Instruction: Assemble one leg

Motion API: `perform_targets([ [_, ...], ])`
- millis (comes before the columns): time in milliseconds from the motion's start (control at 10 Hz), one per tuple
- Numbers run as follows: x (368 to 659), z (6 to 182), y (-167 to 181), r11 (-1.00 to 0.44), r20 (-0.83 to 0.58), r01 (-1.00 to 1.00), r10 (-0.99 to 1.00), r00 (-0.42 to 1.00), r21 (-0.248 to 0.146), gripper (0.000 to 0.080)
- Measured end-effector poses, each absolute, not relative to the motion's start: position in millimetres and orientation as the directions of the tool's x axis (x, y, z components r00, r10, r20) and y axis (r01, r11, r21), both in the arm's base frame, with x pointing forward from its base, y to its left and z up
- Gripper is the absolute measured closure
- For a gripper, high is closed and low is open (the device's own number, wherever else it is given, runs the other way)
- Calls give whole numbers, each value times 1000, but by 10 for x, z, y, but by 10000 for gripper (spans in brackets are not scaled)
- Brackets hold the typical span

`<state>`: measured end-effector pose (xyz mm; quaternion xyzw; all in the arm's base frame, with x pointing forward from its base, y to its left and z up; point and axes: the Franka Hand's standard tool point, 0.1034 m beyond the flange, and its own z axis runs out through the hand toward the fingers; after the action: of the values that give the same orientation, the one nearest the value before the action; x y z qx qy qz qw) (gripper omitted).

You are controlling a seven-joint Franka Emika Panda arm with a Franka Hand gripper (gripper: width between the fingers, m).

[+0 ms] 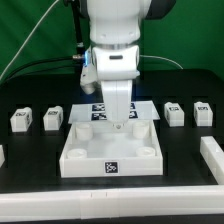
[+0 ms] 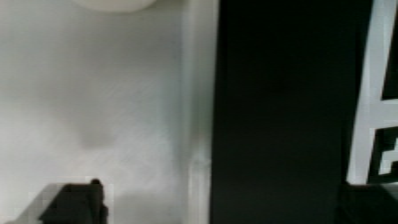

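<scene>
black table (image 1: 30,195): spread hand (image 1: 118,125) above tray (image 1: 78,160) edge.

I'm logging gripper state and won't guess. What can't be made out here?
- Gripper: open. Its finger gap is hard to make out in the exterior view, white against the white tray.
- Fingers: the wrist view is blurred, and only one shows clearly.
- Marker board: in the exterior view, its middle is hidden behind the arm.
- Tags on the legs: in the exterior view, too small to read.
</scene>
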<state>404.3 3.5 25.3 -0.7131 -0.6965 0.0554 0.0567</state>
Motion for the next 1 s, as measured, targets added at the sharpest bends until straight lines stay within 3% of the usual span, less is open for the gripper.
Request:
perform_targets([
  [500, 3940, 104, 87, -41, 2, 981, 999, 42, -191, 150],
  [600, 3939, 103, 87, -42, 1, 981, 999, 43, -191, 276],
  [700, 3941, 104, 86, -42, 1, 981, 999, 43, -192, 276],
  [900, 3942, 103, 82, -43, 1, 980, 999, 44, -192, 548],
  [1000, 3941, 103, 81, -43, 1, 980, 999, 44, -192, 548],
])
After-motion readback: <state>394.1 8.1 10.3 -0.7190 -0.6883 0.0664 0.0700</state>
